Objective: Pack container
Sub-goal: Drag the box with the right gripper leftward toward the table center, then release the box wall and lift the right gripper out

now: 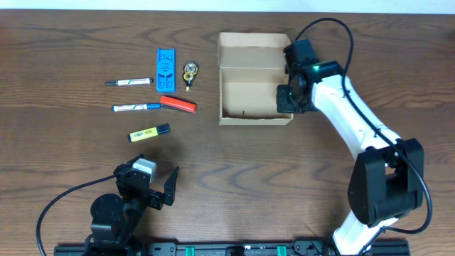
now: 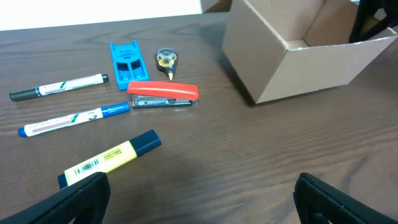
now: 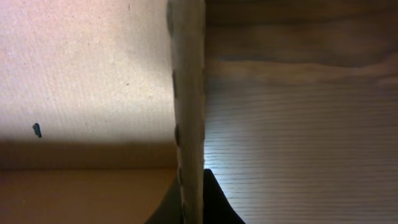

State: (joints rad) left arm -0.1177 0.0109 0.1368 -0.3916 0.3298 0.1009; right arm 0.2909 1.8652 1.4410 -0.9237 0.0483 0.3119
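Note:
The container (image 1: 252, 89) is an open tan cardboard box at the back middle of the table, its lid flap folded back. My right gripper (image 1: 288, 96) is shut on its right wall. The right wrist view shows that wall's edge (image 3: 186, 93) running between the two dark fingertips (image 3: 214, 202), with the box's bare inside to the left. My left gripper (image 1: 153, 178) stands open near the front left of the table, with nothing between its fingers (image 2: 81, 199). From the left wrist the container (image 2: 311, 68) is at the upper right.
Left of the box lie a black marker (image 1: 129, 82), a blue marker (image 1: 135, 107), a yellow highlighter (image 1: 148, 132), a red stapler (image 1: 178, 104), a blue plastic piece (image 1: 166, 67) and a small round tool (image 1: 190, 71). The highlighter (image 2: 109, 158) is nearest the left gripper.

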